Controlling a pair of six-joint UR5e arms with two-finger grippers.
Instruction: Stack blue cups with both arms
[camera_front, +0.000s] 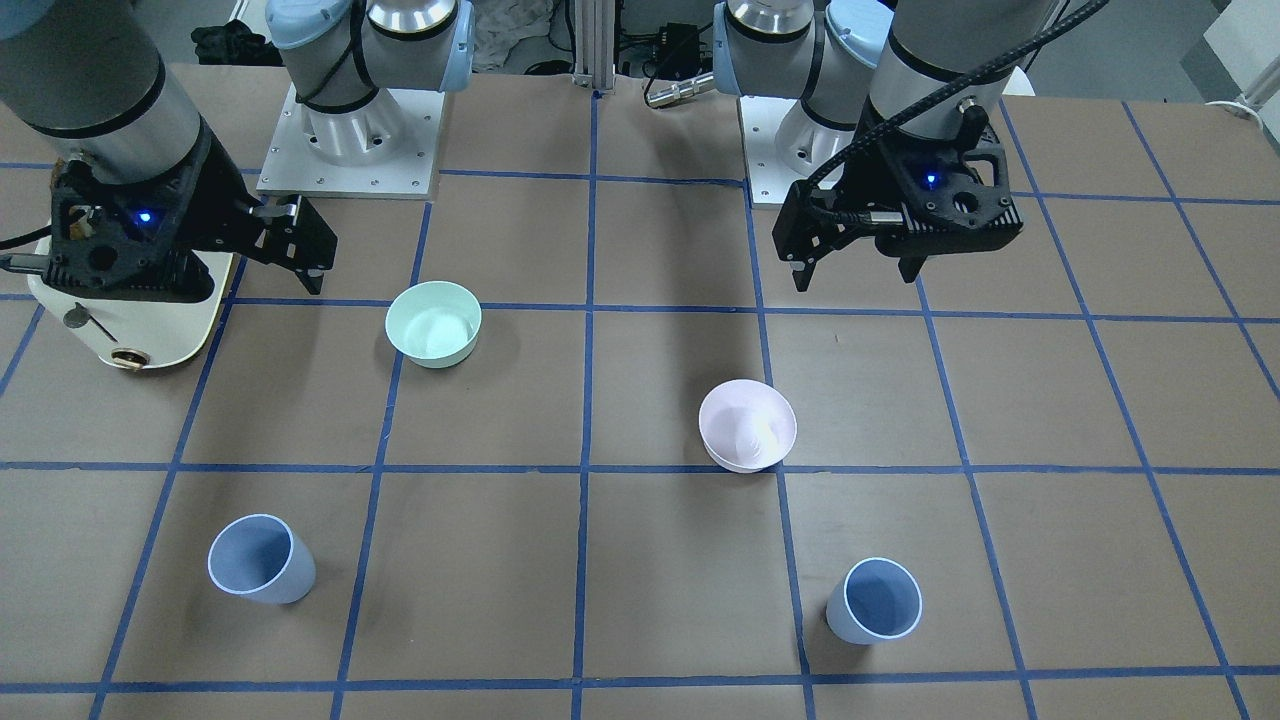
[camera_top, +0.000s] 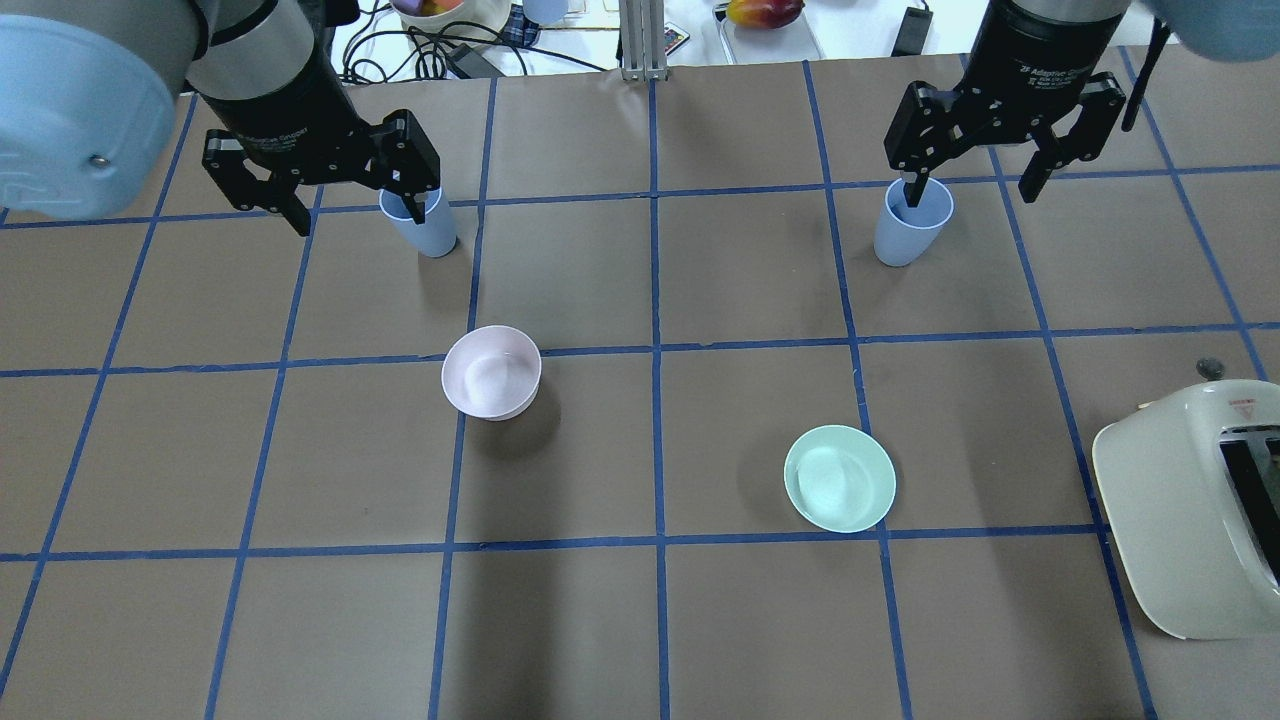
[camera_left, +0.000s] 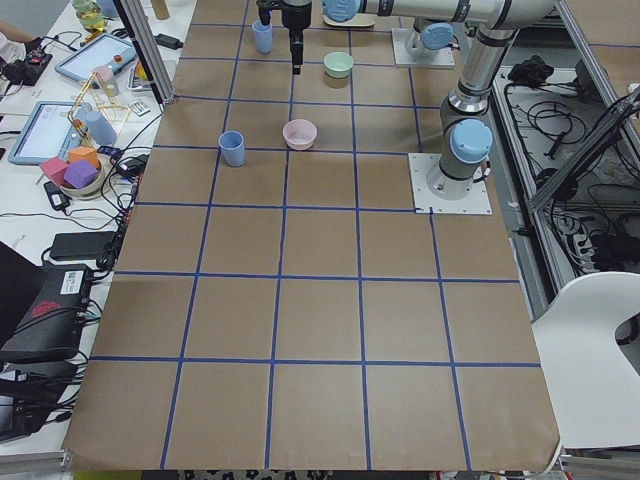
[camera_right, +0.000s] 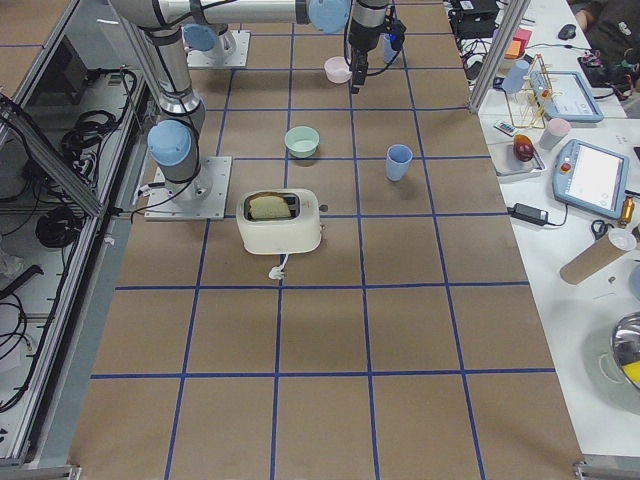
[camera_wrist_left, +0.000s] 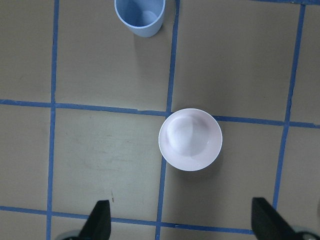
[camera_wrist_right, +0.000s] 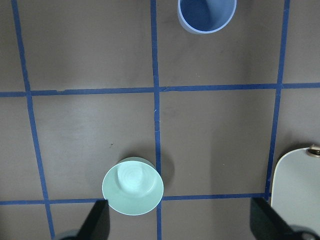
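Two pale blue cups stand upright on the far side of the table. The left cup also shows in the front view and at the top of the left wrist view. The right cup shows too in the front view and the right wrist view. My left gripper hangs open and empty high above the table, short of its cup; its fingertips frame only table. My right gripper is likewise open, empty and high, short of its cup.
A pale pink bowl stands left of centre, under my left gripper's view. A mint-green bowl stands right of centre. A cream toaster sits to the right of the mint-green bowl, close to the robot. Blue tape lines grid the brown tabletop.
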